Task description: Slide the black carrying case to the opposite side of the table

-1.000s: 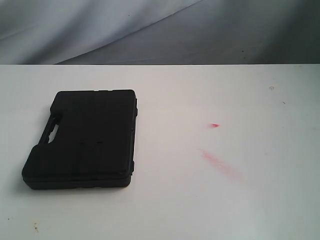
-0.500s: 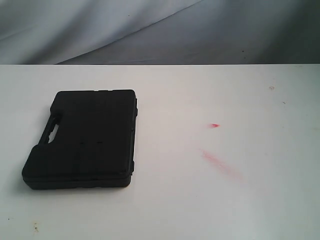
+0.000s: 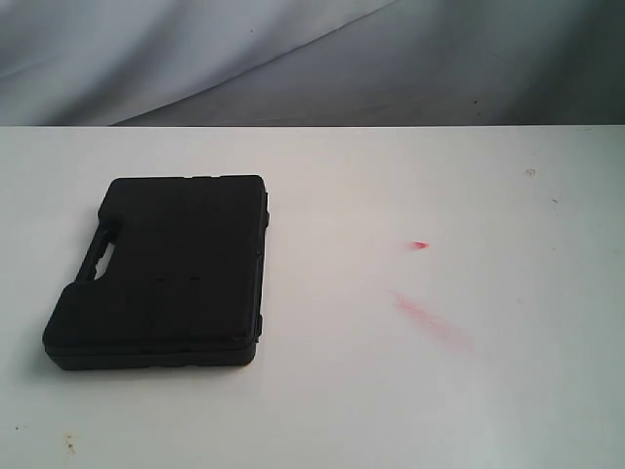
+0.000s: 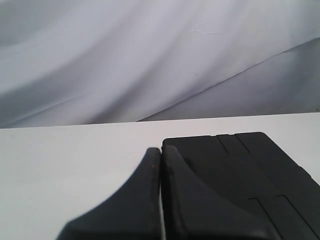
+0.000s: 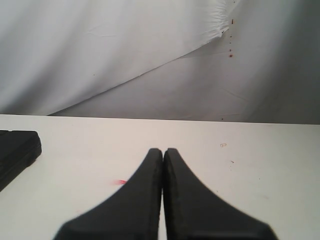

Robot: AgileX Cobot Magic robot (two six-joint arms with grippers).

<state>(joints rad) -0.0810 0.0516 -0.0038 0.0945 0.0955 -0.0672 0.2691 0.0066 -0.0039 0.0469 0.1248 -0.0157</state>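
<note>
White table (image 3: 391, 391); ribbed (matte) case (image 3: 166, 274)

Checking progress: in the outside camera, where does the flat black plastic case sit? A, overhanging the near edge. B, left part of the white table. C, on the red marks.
B: the flat black plastic case lies on the white table's left part, apart from the red marks.

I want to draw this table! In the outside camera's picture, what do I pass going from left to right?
black case → red marks → tiny grey speck
</note>
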